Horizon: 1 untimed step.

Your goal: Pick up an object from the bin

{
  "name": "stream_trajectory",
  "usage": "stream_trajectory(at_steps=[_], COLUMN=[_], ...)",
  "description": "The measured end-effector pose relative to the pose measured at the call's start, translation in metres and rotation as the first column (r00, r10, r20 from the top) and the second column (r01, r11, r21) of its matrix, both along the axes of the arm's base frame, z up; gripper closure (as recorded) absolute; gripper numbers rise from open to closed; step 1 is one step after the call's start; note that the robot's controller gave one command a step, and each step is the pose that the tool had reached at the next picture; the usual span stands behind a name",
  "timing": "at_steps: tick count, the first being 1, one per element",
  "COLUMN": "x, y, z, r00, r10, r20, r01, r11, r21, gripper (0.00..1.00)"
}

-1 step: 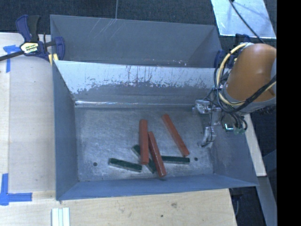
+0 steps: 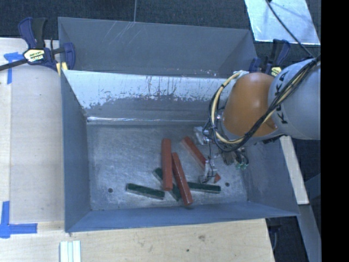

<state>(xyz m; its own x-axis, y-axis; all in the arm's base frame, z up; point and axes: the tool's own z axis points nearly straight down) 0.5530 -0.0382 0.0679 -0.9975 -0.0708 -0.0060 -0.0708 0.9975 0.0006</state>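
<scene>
Grey sheet metal forms the bin (image 2: 76, 146), and its scuffed floor carries a small scatter of slim rectangular bars. The gripper (image 2: 209, 174) hangs low over the right part of the floor, beneath the arm's rounded orange cover (image 2: 245, 105) and its loops of cable.

The gripper's tip is at the lower right end of a reddish-brown bar (image 2: 192, 146). This bar lies slanting from upper left to lower right, near the back right of the floor. The tip seems to touch that end, though the spot is too crowded to be sure. Whether the gripper is open or closed cannot be told.

Just below the tip a dark green bar (image 2: 206, 188) lies nearly level along the front of the floor.

Left of the gripper are two more reddish-brown bars. The upright reddish-brown bar (image 2: 166, 162) stands almost straight up the view. The slanted reddish-brown bar (image 2: 182, 184) leans beside it, with its lower end close to the front wall. A dark green stub (image 2: 158, 173) peeks out from under this pair. Further left, apart from the rest, lies a second dark green bar (image 2: 145, 191).
</scene>
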Motion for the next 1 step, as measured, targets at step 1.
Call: stream_trajectory(at_steps=[1], x=[0.0185], y=[-0.0508], z=[0.0185], r00=[0.997], r10=[-0.072], r20=[0.001], r01=[0.072], r11=[0.997], r21=[-0.003], gripper=[0.00])
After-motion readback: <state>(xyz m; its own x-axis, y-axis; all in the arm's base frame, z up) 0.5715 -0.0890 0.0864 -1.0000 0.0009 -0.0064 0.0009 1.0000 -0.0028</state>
